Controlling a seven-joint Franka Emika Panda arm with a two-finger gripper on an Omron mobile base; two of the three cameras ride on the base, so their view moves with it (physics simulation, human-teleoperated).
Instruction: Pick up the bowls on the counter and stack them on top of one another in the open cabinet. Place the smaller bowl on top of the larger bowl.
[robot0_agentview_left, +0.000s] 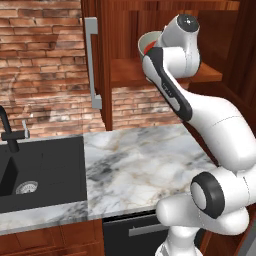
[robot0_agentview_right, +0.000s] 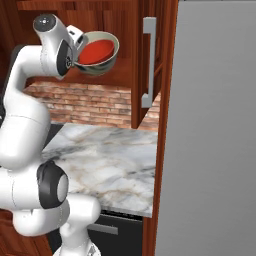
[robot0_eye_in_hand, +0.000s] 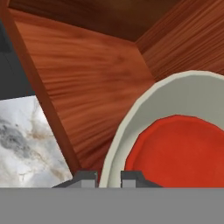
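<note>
1. Claw (robot0_eye_in_hand: 108, 177) sits at the bottom middle of the hand view, its two dark tips pinched on the rim of the big bowl (robot0_eye_in_hand: 144, 113), one tip outside the wall and one inside, so it is closed on that bowl

2. Small red bowl (robot0_agentview_right: 96, 50) is already nested inside the big grey-beige bowl (robot0_agentview_right: 102, 64), upper left of the right base view; red one on top of the wide one as the task wants

3. The pair is tilted in that view, open side facing the camera rather than straight up; likely because it hangs from one rim point and not from underneath

4. In the left base view the bowls show as a sliver of cream rim and red (robot0_agentview_left: 148, 46) behind the arm's upper link, top centre, at the cabinet (robot0_agentview_left: 125, 30) opening just above its shelf (robot0_agentview_left: 207, 74)

5. Cannot tell whether the big bowl's base touches the shelf yet; the arm hides it

6. Counter (robot0_agentview_left: 145, 160) in the lower middle carries no bowls, sink (robot0_agentview_left: 40, 170) at lower left

7. Judgement: both bowls stacked, task near its end; what's left is getting the pair flat on the shelf and letting go. Risk: the tilt could let the red bowl slide out
</note>
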